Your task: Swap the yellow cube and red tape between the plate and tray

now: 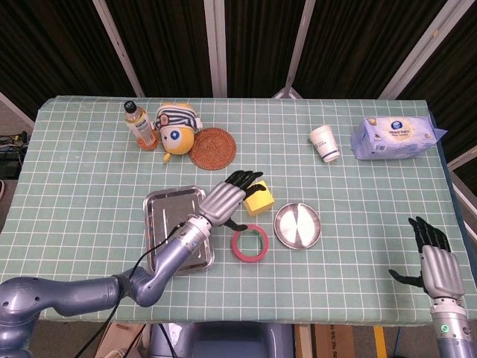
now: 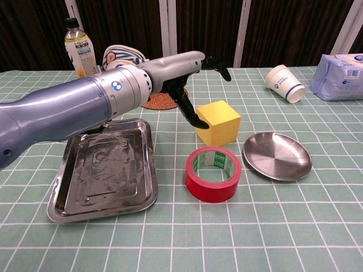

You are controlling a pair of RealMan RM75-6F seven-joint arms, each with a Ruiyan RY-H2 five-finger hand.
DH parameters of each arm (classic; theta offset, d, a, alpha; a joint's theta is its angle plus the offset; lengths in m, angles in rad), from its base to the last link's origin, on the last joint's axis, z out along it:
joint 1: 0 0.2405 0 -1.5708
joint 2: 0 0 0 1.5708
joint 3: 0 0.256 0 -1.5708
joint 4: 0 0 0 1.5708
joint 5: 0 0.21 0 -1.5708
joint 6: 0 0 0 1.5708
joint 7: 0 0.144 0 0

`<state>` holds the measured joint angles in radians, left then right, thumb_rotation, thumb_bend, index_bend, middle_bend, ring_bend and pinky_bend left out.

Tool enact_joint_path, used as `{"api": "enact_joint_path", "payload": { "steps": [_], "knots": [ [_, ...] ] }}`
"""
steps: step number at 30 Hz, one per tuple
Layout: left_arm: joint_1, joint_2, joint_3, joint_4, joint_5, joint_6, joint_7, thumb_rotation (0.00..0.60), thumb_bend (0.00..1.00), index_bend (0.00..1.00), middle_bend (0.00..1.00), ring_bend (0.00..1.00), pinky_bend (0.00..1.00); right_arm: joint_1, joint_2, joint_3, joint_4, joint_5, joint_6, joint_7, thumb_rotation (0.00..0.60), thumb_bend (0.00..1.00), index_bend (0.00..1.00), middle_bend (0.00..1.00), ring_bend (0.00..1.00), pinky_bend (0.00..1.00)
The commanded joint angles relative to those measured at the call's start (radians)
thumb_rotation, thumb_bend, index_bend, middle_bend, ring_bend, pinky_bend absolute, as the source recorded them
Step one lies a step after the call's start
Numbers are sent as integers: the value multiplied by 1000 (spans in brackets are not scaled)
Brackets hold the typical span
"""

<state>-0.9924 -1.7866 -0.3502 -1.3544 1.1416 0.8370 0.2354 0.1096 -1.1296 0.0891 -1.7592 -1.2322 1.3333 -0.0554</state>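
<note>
The yellow cube (image 1: 260, 198) (image 2: 218, 122) stands on the table between the steel tray (image 1: 160, 235) (image 2: 67, 187) and the round metal plate (image 1: 299, 226) (image 2: 277, 155). The red tape (image 1: 249, 244) (image 2: 213, 173) lies flat on the cloth in front of the cube, on neither tray nor plate. My left hand (image 1: 227, 200) (image 2: 184, 73) hovers open above and just left of the cube, fingers spread, its thumb near the cube's left face. My right hand (image 1: 434, 262) is open at the table's near right edge, holding nothing.
At the back left stand an orange drink bottle (image 1: 139, 126), a striped plush toy (image 1: 177, 127) and a woven coaster (image 1: 212, 148). A paper cup (image 1: 325, 143) on its side and a blue tissue pack (image 1: 393, 138) sit at the back right.
</note>
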Motion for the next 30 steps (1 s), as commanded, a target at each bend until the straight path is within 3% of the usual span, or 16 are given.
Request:
{"api": "enact_joint_path", "payload": {
  "steps": [1, 12, 22, 24, 26, 30],
  "knots": [
    [-48, -50, -9, 103, -14, -53, -38, 600, 0, 192, 0, 0, 0, 3, -3, 5, 5, 16, -8, -8, 600, 19, 0, 0, 0, 0],
    [-122, -192, 5, 364, 17, -115, -165, 600, 0, 180, 0, 0, 0, 3, -1, 13, 8, 29, -17, 5, 600, 19, 0, 0, 0, 0],
    [-161, -280, 12, 511, 46, -133, -242, 600, 0, 179, 0, 0, 2, 1, -2, 17, 11, 26, -16, 19, 600, 19, 0, 0, 0, 0],
    [-168, -298, 16, 534, 60, -128, -260, 600, 0, 186, 0, 0, 50, 0, -2, 18, 11, 24, -15, 22, 600, 19, 0, 0, 0, 0],
    [-170, -314, 22, 554, 85, -97, -277, 600, 65, 223, 47, 42, 183, -1, -1, 18, 10, 21, -13, 24, 600, 19, 0, 0, 0, 0],
    [-172, -344, 40, 604, 140, -31, -309, 600, 387, 309, 238, 243, 392, -7, -1, 19, 8, 17, -3, 34, 600, 19, 0, 0, 0, 0]
  ]
}}
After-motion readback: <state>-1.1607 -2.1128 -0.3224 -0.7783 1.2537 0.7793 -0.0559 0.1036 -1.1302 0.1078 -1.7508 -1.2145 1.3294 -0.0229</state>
